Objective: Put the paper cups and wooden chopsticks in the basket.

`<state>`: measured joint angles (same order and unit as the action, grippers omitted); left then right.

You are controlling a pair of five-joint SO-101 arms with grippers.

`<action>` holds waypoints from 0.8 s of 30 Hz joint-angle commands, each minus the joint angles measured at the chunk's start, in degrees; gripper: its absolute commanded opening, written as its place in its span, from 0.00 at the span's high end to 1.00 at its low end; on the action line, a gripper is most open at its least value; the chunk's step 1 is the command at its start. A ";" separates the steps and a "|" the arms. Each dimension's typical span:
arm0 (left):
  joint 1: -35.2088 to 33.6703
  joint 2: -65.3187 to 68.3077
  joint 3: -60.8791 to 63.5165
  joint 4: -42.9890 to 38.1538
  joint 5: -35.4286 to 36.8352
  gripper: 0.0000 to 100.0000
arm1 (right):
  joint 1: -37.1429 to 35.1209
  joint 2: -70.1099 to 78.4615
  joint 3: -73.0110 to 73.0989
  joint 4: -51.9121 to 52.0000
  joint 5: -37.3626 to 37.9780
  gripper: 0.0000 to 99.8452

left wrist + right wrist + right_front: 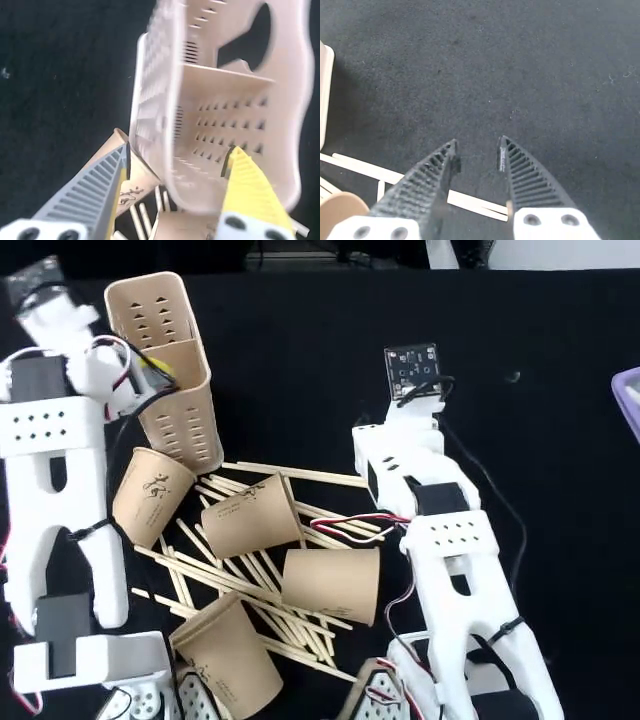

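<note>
While the left pincer [178, 149] is grasping the basket [180, 390] by its end near the far left corner of the table [520, 340], the right pincer [478, 141] is hanging released just above the table beside a few wooden chopsticks [300, 475]. Four paper cups [250, 515] are lying on their sides among the scattered chopsticks, between the basket and the near edge
</note>
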<state>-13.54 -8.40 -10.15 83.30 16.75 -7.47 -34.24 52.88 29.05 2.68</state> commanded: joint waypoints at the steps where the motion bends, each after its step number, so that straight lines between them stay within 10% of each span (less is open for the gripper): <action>1: -1.19 -2.55 1.71 -2.55 4.57 0.68 | 0.35 0.31 -0.40 -1.32 0.44 0.87; 13: 9.19 -1.05 6.37 -13.45 -4.48 0.97 | 0.35 0.31 -0.31 -1.32 0.44 0.87; 24: 13.93 -0.44 8.31 -30.42 -18.99 0.97 | 0.44 0.31 0.31 -1.49 0.44 0.87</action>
<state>-0.62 -7.34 -1.10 57.54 1.63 -7.47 -34.15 53.41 29.05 2.68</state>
